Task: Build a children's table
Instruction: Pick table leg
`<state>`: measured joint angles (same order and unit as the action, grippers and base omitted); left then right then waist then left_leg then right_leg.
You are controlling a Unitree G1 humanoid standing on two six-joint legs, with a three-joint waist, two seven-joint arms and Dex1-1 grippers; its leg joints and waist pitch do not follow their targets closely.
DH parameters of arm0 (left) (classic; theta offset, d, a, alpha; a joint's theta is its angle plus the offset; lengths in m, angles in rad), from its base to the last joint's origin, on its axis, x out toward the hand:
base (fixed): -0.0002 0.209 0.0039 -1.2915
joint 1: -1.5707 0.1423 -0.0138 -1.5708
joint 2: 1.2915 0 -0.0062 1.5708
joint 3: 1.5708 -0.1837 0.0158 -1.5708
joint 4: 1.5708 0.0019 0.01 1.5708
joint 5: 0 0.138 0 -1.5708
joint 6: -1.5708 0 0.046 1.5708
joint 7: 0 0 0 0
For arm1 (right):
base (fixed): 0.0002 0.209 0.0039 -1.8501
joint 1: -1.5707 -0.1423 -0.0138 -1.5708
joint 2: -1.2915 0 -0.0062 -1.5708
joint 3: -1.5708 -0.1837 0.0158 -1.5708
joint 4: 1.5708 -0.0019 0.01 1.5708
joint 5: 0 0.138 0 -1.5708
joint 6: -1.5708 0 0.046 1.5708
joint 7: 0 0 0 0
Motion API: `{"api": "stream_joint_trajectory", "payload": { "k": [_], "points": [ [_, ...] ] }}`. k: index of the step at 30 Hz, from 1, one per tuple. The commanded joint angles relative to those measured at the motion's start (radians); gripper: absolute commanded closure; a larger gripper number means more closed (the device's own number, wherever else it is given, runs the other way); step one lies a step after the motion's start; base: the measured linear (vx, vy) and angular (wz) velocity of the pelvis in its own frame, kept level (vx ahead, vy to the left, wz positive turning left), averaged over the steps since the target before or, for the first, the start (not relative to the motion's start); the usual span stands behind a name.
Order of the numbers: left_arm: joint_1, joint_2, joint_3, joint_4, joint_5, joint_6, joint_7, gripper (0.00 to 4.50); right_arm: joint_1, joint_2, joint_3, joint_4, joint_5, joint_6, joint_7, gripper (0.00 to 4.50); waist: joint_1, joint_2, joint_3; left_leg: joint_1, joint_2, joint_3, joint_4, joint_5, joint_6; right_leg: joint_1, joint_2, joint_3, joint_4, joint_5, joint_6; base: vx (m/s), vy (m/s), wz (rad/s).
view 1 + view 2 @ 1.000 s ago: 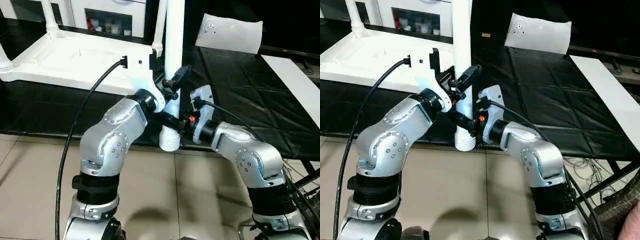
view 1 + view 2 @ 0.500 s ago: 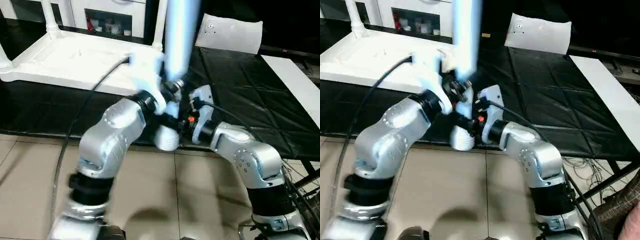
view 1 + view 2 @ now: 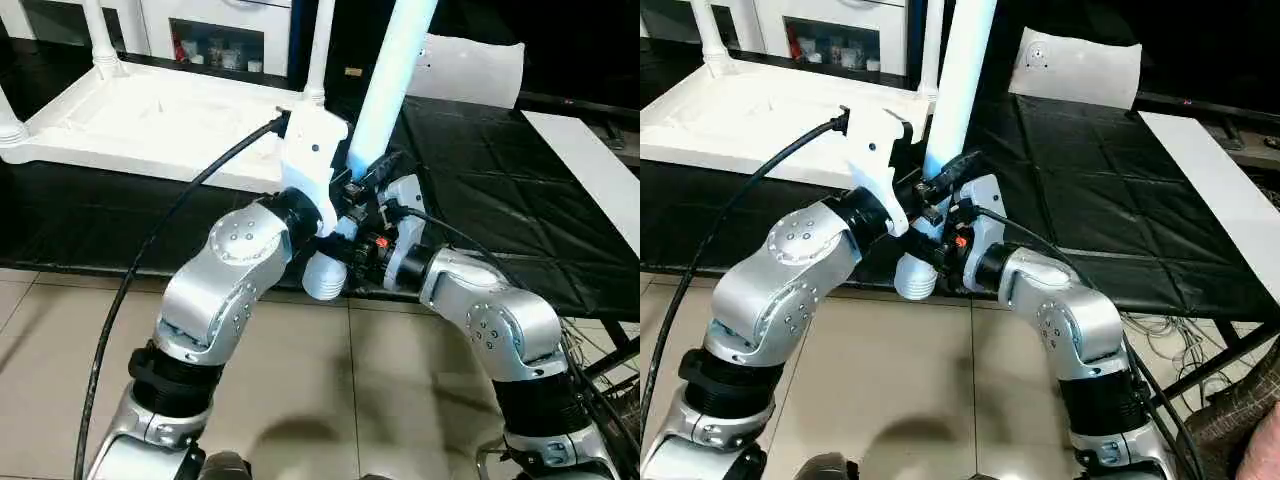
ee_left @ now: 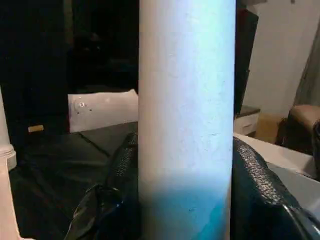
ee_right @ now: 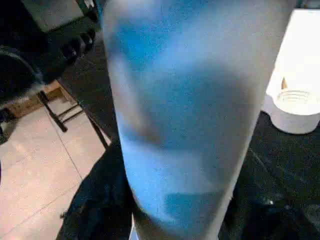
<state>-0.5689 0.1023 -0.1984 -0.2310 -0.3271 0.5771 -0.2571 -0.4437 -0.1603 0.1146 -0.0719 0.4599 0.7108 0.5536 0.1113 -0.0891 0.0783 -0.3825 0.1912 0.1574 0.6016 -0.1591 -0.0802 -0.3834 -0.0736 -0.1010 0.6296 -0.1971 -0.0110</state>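
Note:
The children's table lies upside down at the back left: its white tabletop (image 3: 150,120) has three legs standing up in its corners. A fourth long white leg (image 3: 385,90) is held in front of me, tilted with its top leaning right and its ribbed thick end (image 3: 322,280) low over the mat's front edge. My left gripper (image 3: 362,185) is shut on the leg. Its black fingers (image 4: 120,170) press both sides of the leg (image 4: 186,120) in the left wrist view. My right gripper (image 3: 352,252) is shut on the same leg (image 5: 190,110) just below.
A black mat (image 3: 480,180) covers the low platform. A white pillow-like slab (image 3: 465,68) lies at the back right, and a white board (image 3: 590,170) runs along the right. Behind the table is a white cabinet (image 3: 215,40). A black cable (image 3: 150,270) hangs from my left wrist over the tiled floor (image 3: 60,340).
The held leg has tipped from upright to leaning right at the top, its lower end swinging left. My left gripper's fingers closed in on it and the left arm shifted right.

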Motion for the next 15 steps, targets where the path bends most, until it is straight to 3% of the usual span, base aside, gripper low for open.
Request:
{"api": "stream_joint_trajectory", "payload": {
  "k": [1,7,12,15],
  "points": [
    [0.010,-0.025,0.046,0.017,-0.032,0.033,0.023,2.68,-0.010,-0.014,-0.019,-0.002,-0.006,-0.007,0.004,2.64,-0.003,0.024,-0.077,0.018,0.047,-0.013,-0.080,-0.270,-0.078,0.042,-0.080,0.063,-0.087,-0.236,-0.097,0.000,0.000,0.00],
    [0.003,-0.112,0.165,0.029,-0.169,0.081,0.070,2.68,-0.019,-0.015,-0.023,0.009,-0.011,-0.014,-0.006,2.64,-0.003,0.021,-0.077,0.018,0.045,-0.013,-0.078,-0.270,-0.070,0.042,-0.080,0.062,-0.092,-0.253,-0.095,0.000,0.000,0.00],
    [-0.009,-0.102,0.174,0.034,-0.148,0.084,0.055,2.68,-0.025,-0.012,-0.030,0.016,-0.011,-0.041,0.000,2.64,-0.002,0.023,-0.077,0.018,0.046,-0.014,-0.080,-0.267,-0.066,0.041,-0.079,0.063,-0.092,-0.255,-0.080,0.000,0.000,0.00],
    [-0.016,-0.091,0.178,0.038,-0.146,0.086,0.053,2.68,-0.028,-0.007,-0.041,0.013,0.006,-0.054,0.022,1.94,-0.002,0.023,-0.078,0.019,0.046,-0.014,-0.079,-0.266,-0.065,0.041,-0.079,0.063,-0.092,-0.246,-0.079,0.000,0.000,0.00]
  ]
}}
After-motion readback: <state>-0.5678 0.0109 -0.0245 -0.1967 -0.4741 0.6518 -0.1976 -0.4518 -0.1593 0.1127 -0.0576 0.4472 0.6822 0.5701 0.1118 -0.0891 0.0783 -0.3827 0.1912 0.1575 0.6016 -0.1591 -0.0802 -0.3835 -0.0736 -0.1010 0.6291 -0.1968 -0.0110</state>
